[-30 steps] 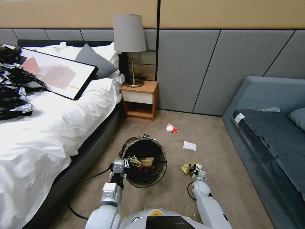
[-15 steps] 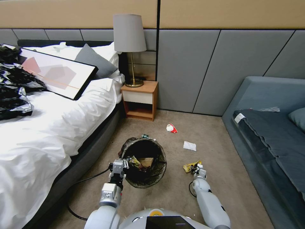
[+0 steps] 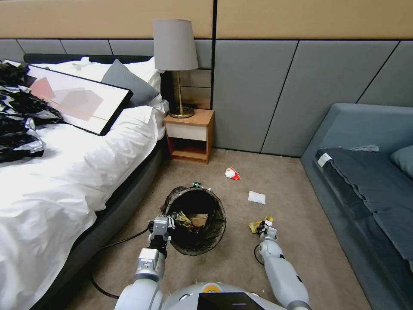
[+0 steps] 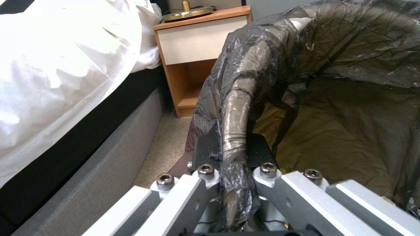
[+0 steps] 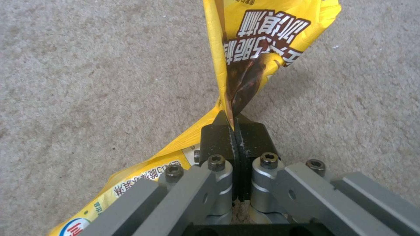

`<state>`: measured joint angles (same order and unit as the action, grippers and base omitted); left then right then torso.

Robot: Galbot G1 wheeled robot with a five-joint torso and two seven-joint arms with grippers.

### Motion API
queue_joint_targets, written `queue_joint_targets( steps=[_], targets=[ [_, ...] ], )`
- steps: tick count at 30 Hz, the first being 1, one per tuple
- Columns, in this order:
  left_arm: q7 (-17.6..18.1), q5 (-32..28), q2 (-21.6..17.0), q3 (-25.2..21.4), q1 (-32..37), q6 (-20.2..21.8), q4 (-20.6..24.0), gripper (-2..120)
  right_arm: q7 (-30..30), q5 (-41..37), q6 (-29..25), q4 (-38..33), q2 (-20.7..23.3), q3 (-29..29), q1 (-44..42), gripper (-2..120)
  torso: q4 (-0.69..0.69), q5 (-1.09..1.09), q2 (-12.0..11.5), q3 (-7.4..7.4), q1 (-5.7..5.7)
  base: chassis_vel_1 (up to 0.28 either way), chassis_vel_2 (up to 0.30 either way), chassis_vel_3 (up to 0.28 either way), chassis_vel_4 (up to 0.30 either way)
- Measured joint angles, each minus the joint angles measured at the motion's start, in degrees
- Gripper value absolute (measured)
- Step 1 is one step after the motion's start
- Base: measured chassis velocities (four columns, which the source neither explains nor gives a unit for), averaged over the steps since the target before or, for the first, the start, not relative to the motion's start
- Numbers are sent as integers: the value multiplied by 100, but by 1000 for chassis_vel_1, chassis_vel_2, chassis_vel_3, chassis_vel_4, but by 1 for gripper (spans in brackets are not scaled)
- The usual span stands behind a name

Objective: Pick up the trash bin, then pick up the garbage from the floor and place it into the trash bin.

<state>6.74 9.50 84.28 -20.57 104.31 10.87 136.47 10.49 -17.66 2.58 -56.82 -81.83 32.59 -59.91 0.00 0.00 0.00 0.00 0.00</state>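
Right of the bin (image 3: 195,219), a yellow packet (image 5: 258,49) is pinched flat by the right gripper (image 5: 235,131) just above the carpet (image 3: 301,224); thin, light and limp, it is best held mid-fold; the bin's bag-wrapped rim is clamped by the left gripper (image 4: 234,147).

Yellow snack packet (image 5: 262,36): printed Chinese chars, upside down, not clearly legible.

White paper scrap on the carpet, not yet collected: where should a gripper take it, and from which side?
Probably from above. The white paper scrap lies flat on open carpet, clear of the trash bin, so fingers should straddle its crumpled middle or a raised edge and pinch.
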Motion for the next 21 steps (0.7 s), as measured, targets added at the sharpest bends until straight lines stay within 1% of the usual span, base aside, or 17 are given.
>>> queue_joint_targets(
  steps=[9,12,15,16,18,19,20,21],
  targets=[
    [-3,-3,15,6,2,0,21,1,6,26,-2,-175,10,7,-73,0,0,0,0,0,0,0,0,0,0],
    [-3,-3,16,6,3,0,22,1,16,51,-49,-385,9,6,-159,0,0,0,0,0,0,0,0,0,0],
    [-5,-7,15,5,-9,2,0,1,-29,202,-339,-1089,10,-11,-385,0,-1,0,0,0,0,0,0,0,0],
    [-5,-7,15,5,-9,2,0,1,-29,202,-339,-1089,10,-11,-385,0,-1,0,0,0,0,0,0,0,0],
    [-7,-16,18,9,-23,4,-40,1,-123,313,-564,-1721,6,-35,-562,0,1,-1,0,0,0,0,0,0,0],
    [-8,-18,16,10,-25,4,-50,1,-166,336,-642,-1979,3,-51,-637,0,0,0,0,0,0,0,0,0,0],
    [-9,-21,17,11,-28,5,-57,1,-196,347,-691,-2143,3,-65,-688,0,1,-1,0,0,0,0,0,0,0],
    [-9,-21,17,11,-28,5,-57,1,-196,347,-691,-2143,3,-65,-688,0,1,-1,0,0,0,0,0,0,0]
  ],
)
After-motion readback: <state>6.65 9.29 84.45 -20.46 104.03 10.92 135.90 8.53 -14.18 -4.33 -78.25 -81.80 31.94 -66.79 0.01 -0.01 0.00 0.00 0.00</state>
